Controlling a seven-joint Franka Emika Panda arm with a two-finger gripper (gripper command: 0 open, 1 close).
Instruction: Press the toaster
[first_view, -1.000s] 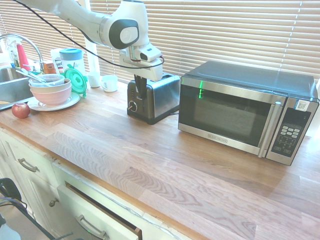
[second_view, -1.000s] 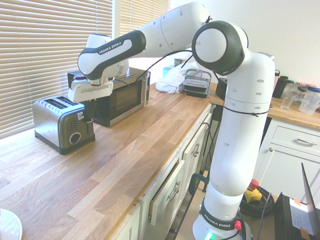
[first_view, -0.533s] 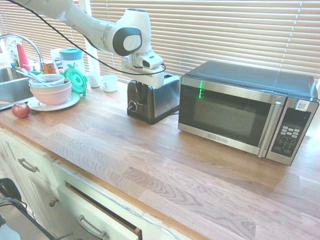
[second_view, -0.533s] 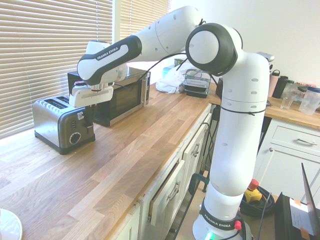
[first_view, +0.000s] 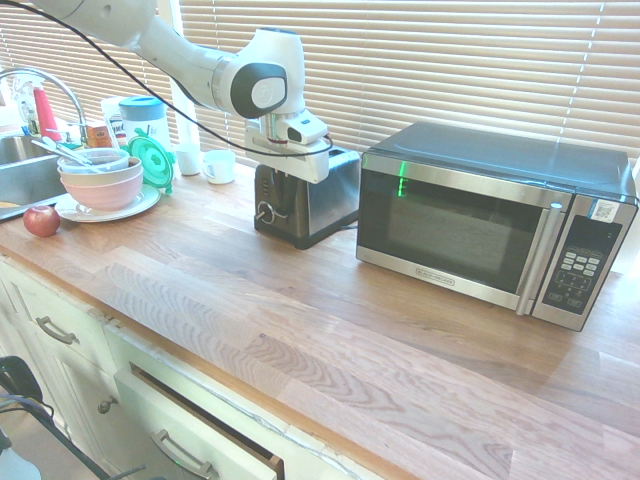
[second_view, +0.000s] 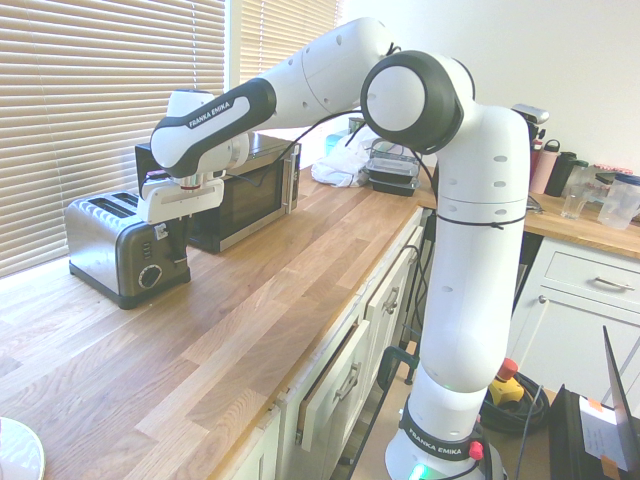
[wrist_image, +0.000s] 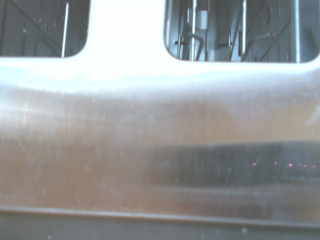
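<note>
Hidden and cut off

The toaster's (first_view: 318, 198) lever sits hidden behind the gripper (first_view: 279, 197); the wrist view crops both slots at its top edge.

The arm (second_view: 460, 200) is glossy white, built of rounded tubular links with charcoal-black caps and bands at the joints. "FRANKA EMIKA" stands in white letters on a black forearm band and again on the black ring round the base. A thin black cable loops along the links. Its tool (second_view: 178, 235) has a white block body with dark fingers.
</note>
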